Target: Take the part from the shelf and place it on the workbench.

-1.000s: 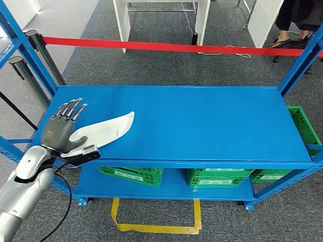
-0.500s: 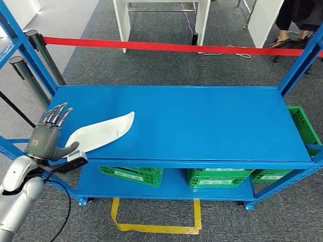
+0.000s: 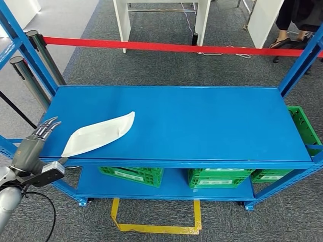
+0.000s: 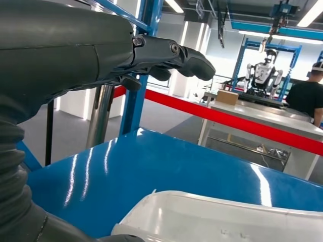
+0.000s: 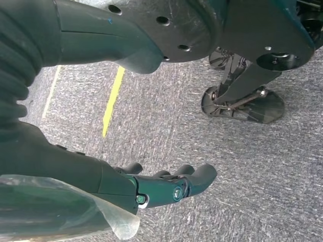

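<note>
The part [image 3: 98,134] is a long white curved tray-like shell lying flat on the left half of the blue shelf top [image 3: 198,121]. My left hand [image 3: 33,146] hangs just off the shelf's left front corner, fingers straight and spread, holding nothing and clear of the part. In the left wrist view the part's white rim [image 4: 213,217] lies close below the hand's extended fingers [image 4: 179,53]. My right hand [image 5: 163,187] hangs over grey carpet with its fingers loosely extended and nothing in it.
Blue uprights [image 3: 27,48] frame the shelf at both ends. Green crates [image 3: 133,175] sit on the lower level and another [image 3: 305,128] at the right end. A red barrier tape [image 3: 171,47] runs behind. A person's legs [image 3: 289,25] stand far right.
My left hand has pulled back left and down, off the part's near end and past the shelf's front corner. The part has stayed in place.
</note>
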Action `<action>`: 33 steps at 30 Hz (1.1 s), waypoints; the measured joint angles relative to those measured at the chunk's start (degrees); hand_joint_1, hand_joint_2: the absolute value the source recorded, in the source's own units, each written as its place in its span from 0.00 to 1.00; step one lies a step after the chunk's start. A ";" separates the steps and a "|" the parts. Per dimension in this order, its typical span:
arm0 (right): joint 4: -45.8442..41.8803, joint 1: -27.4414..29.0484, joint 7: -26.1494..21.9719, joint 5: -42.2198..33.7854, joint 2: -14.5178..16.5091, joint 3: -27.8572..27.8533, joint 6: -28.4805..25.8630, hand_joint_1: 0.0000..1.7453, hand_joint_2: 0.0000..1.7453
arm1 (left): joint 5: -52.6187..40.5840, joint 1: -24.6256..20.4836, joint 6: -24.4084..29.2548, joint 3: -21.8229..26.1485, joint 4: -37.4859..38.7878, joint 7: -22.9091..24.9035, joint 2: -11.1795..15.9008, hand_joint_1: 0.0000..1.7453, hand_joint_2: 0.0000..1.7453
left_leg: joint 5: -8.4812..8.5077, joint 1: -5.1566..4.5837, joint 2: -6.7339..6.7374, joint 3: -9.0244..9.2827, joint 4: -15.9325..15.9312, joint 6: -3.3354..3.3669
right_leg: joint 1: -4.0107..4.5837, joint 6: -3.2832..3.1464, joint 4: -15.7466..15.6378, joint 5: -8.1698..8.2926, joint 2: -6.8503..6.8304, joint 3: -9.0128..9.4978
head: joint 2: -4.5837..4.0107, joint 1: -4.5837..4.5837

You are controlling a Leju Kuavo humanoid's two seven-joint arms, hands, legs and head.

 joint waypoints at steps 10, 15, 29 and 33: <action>0.00 0.01 -0.17 -0.02 0.00 0.07 0.36 0.00 1.00 | 3.50 4.38 -5.84 2.86 -2.04 -4.08 1.68 0.00 1.00 | -0.01 0.00 0.03 0.00 0.00 -0.01 | 0.01 -0.01 0.00 -0.02 0.06 -0.03 | 0.00 -0.01; 0.00 -0.03 -0.09 -0.03 0.00 0.34 0.43 0.00 1.00 | -0.91 6.45 -6.13 3.31 -2.45 -3.68 3.04 0.00 1.00 | -0.01 0.00 0.03 -0.01 -0.02 -0.02 | 0.03 -0.02 0.00 -0.03 0.03 -0.04 | 0.00 0.00; 0.00 -0.20 0.32 -0.45 0.00 0.94 0.61 0.00 1.00 | -9.96 4.84 -1.10 -0.50 -2.14 -0.07 4.11 0.00 1.00 | -0.01 0.00 0.03 0.00 -0.01 -0.02 | 0.00 -0.02 0.00 -0.01 0.03 -0.03 | 0.00 -0.01; 0.00 -0.31 0.37 -0.69 0.00 1.11 0.56 0.00 1.00 | -12.76 3.13 2.68 -3.27 -1.61 1.13 3.09 0.00 1.00 | -0.01 -0.01 0.03 0.00 -0.01 -0.02 | -0.01 -0.02 -0.01 -0.01 0.03 -0.03 | 0.00 -0.01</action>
